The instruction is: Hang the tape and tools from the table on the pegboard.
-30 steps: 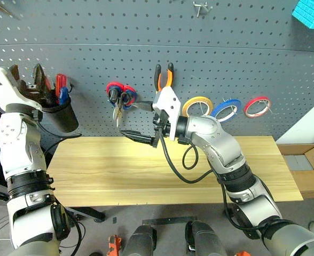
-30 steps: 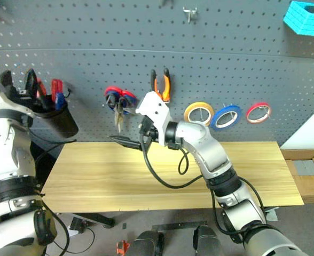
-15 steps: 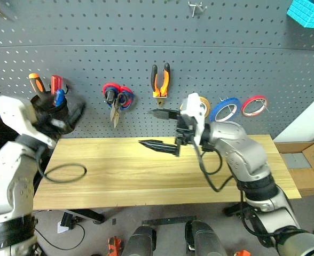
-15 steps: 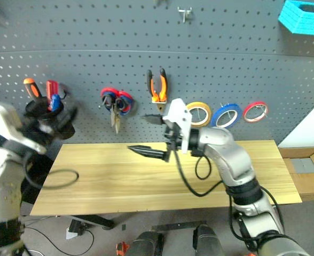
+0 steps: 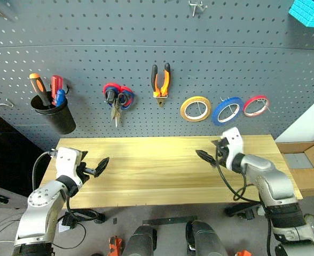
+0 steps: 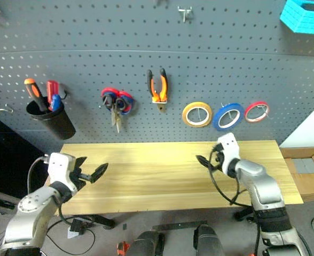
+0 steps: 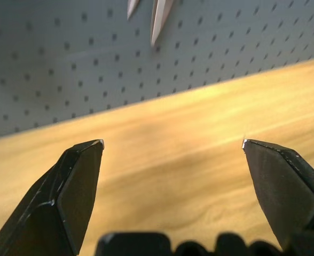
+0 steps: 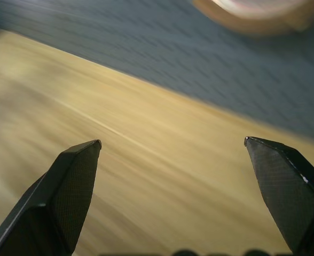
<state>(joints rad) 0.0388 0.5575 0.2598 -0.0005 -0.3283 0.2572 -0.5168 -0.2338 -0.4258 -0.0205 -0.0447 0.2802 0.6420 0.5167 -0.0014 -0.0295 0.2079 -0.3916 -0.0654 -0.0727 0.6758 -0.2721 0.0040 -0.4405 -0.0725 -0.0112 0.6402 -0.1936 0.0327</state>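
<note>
On the pegboard (image 5: 146, 48) hang the yellow tape (image 5: 195, 109), the orange-and-black pliers (image 5: 161, 80) and the black-handled scissors (image 5: 112, 97). The orange-and-black screwdriver (image 5: 38, 87) stands in the black cup (image 5: 54, 114). My left gripper (image 5: 97, 166) is open and empty, low over the table's (image 5: 157, 173) left end. My right gripper (image 5: 206, 150) is open and empty above the table's right part, below the yellow tape. In the left wrist view the gripper (image 7: 173, 143) faces bare wood. In the right wrist view the gripper (image 8: 173, 141) faces bare wood.
A blue tape roll (image 5: 226, 110) and a red one (image 5: 256, 105) hang right of the yellow tape. Red-and-blue scissors (image 5: 123, 96) share the black scissors' hook. Red and blue handles (image 5: 57, 90) stand in the cup. A cardboard box (image 5: 309, 165) sits past the table's right end.
Both arms have dropped from the pegboard to just above the table. The left gripper came away from the cup, and the right gripper swung down and to the right from the scissors and pliers.
</note>
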